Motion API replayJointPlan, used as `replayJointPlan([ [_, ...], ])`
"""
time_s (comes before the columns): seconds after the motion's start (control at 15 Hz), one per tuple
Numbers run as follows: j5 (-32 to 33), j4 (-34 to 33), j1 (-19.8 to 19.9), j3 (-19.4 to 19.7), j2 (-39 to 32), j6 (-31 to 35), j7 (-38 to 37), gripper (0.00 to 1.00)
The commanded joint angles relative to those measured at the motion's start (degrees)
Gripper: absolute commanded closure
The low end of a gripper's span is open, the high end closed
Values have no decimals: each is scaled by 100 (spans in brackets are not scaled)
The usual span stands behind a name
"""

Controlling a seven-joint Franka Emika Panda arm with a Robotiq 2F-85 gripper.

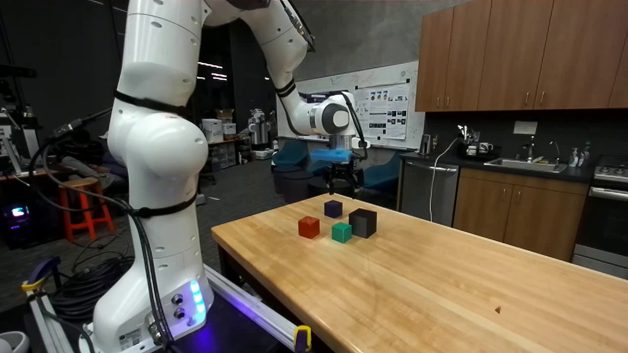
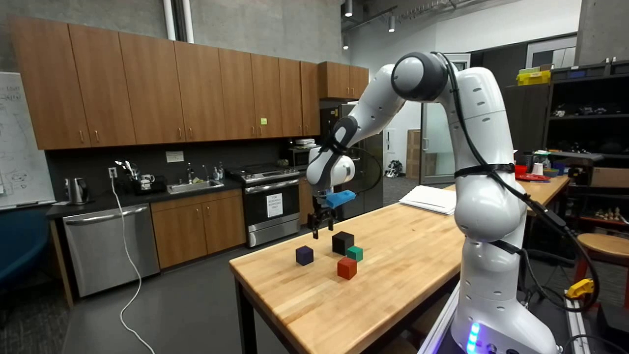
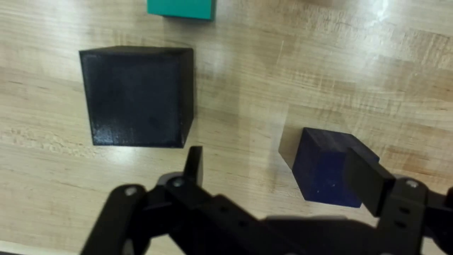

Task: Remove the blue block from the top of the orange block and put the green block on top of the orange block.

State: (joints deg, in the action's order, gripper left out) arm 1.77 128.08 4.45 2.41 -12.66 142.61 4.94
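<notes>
Above the wooden table [image 1: 441, 279], the gripper [image 3: 273, 156] hangs spread wide, grasping nothing. In an exterior view, the orange block [image 1: 308, 228] sits bare-topped; the blue block [image 1: 333, 209] stands apart at its two o'clock, so removal looks done. The green block [image 1: 342, 233], at the orange one's three o'clock, awaits stacking.

Arm [image 1: 169, 143] is glossy white and rounded — dark grey joint rings [image 2: 432, 81], small grey oval plugs [image 1: 156, 24]. Black straps [image 1: 147, 103] round it, black cables [image 2: 546, 214] along it. Base [image 1: 117, 310] is white too: blue light strip [image 1: 197, 296], round metal connectors [image 1: 179, 313], label [image 1: 129, 337]. Blue piece [image 1: 331, 155] above the gripper [image 3: 275, 161]; gripper itself matte black — bright round screw heads [image 3: 130, 191].
</notes>
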Motion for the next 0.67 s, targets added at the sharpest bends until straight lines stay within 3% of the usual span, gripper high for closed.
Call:
replayJointPlan([
  [0.0, -24, 666, 94, 95, 654, 41, 185, 0],
  [0.6, -28, 1484, 271, 333, 942, 313, 456, 0],
])
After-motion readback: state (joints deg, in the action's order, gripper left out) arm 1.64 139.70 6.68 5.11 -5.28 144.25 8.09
